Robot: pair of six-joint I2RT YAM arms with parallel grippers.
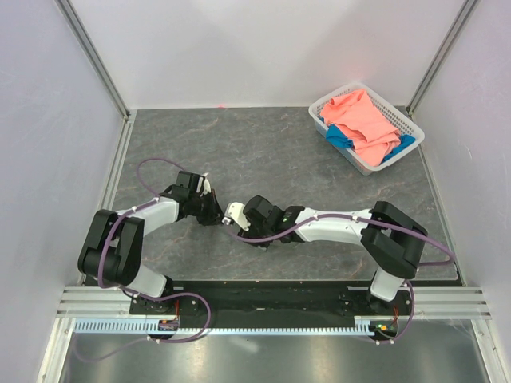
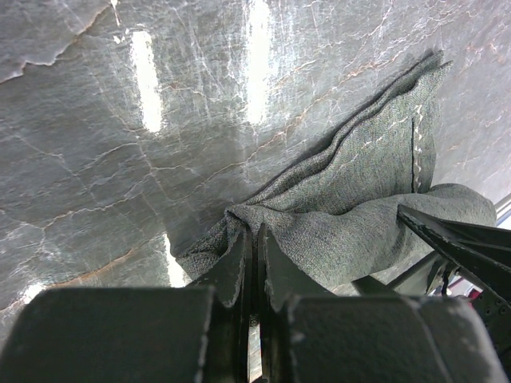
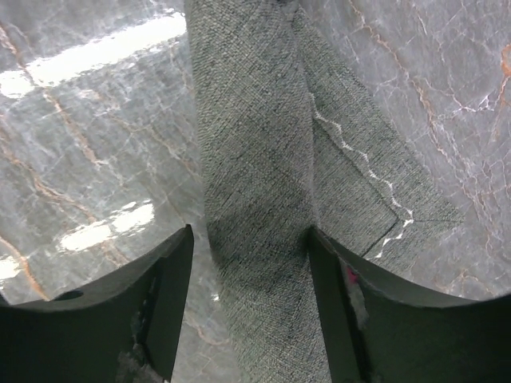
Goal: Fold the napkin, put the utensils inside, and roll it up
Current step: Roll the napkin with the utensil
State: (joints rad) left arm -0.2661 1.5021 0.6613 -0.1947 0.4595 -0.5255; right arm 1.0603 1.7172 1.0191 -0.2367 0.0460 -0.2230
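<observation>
Clearly the fold is the step in hand, judging by how the cloth lies; the utensils show in no view. From the left wrist camera, the left gripper at lower centre is pinched tight on a bunched edge of the dark grey napkin; the cloth lifts off the marbled table and runs toward the upper right of the frame, a pale stitched hem showing. From the right wrist camera, the right gripper has its jaws apart, straddling a narrow doubled strip of the napkin that runs down the middle of the frame; the finger on the right of the frame looks to be against the cloth's edge, the one on the left apart from it. The next move likely calls for those jaws to close on the strip, then for both arms to lay the fold flat and square; a loose pinch could let the thin cloth slip. Overhead, a white basket at upper right holds a salmon-pink cloth and a blue cloth, well apart from the grippers meeting at centre; nothing visible blocks the work.
</observation>
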